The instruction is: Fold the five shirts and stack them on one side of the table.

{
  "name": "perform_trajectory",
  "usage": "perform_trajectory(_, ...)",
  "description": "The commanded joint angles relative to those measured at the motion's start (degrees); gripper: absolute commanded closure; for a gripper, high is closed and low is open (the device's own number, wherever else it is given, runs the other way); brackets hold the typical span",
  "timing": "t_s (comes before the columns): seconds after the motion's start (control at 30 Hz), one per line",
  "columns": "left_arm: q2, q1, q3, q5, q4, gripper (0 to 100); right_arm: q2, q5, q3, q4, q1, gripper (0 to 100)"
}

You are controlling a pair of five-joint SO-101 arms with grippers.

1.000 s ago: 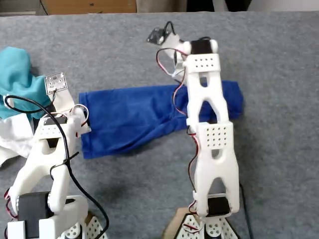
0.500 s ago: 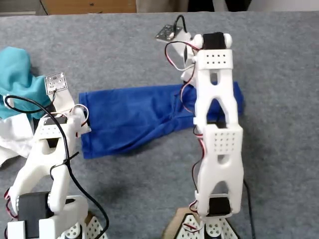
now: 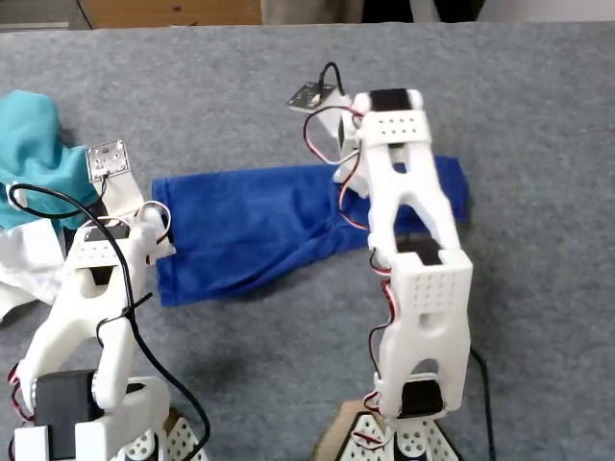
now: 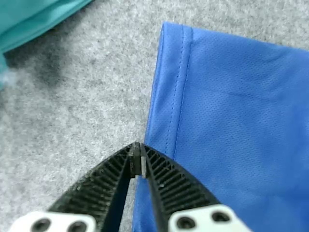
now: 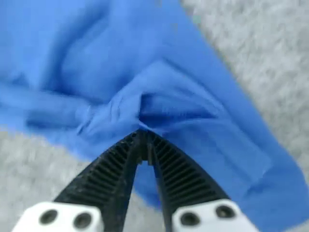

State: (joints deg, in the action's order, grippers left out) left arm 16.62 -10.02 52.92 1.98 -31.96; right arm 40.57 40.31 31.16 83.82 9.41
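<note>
You're early in the job: the blue shirt (image 3: 259, 226) lies mid-table (image 3: 538, 115), only partly folded. The teal shirt (image 3: 34, 154) and white shirt (image 3: 24, 259) sit heaped at the left, unfolded. Your right hand (image 5: 144, 145) is shut and empty, moving over bunched blue fabric, and your left hand (image 4: 137, 164) looks clenched on its hem.
</note>
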Motion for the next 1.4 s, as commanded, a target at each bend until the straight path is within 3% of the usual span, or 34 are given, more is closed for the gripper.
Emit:
perform_trajectory(0.0,2.4,0.5,-0.3,-0.4,0.8,98,2.4,-2.5,1.2,-6.3,1.0,99.5)
perform_trajectory(0.23,2.4,0.5,-0.3,-0.4,0.8,98,3.4,-2.5,6.9,-4.9,0.7,99.5)
perform_trajectory(0.5,2.4,0.5,-0.3,-0.4,0.8,98,-4.8,2.7,16.8,13.5,-4.1,99.4)
perform_trajectory(0.6,2.4,0.5,-0.3,-0.4,0.8,98,-6.7,5.3,17.0,18.2,-6.5,99.4)
perform_trajectory(0.8,2.4,0.5,-0.3,-0.4,0.8,98,-7.1,5.6,9.0,17.5,-11.6,99.4)
perform_trajectory(0.97,2.4,0.5,-0.3,-0.4,0.8,98,-6.9,5.6,0.4,9.0,-14.2,99.4)
perform_trajectory(1.17,2.4,0.5,-0.3,-0.4,0.8,98,-6.5,5.5,-9.1,-10.6,-16.7,99.4)
perform_trajectory(1.37,2.4,0.5,-0.3,-0.4,0.8,98,-2.8,5.6,-10.0,-23.3,-18.3,99.4)
